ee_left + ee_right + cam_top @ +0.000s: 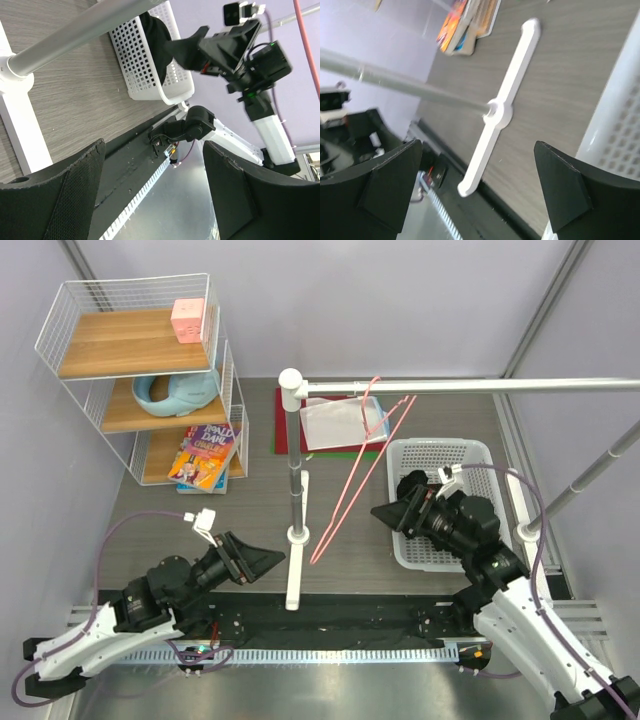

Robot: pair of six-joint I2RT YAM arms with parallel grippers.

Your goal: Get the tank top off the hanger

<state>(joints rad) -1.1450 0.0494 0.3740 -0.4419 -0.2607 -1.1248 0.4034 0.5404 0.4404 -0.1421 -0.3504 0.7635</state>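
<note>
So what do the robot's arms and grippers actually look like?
The left arm and right arm have white lower links and black joints, each trailing a lilac cable. The left gripper and right gripper are black with broad wedge-shaped fingers.

Hanger (366, 478): thin pink wire, triangular, bare. Hook over white rail (470, 386), body hanging down, tilted toward bench.

Tank top (156, 37): black soft fabric, off hanger, bunched inside white basket (137, 65), partly above rim.

I read the thin wire hanger (330, 535) as pink, the soft fabric tank top (156, 40) black, the perforated plastic basket (445, 452) white, the wood-grain table (250, 510) grey.
</note>
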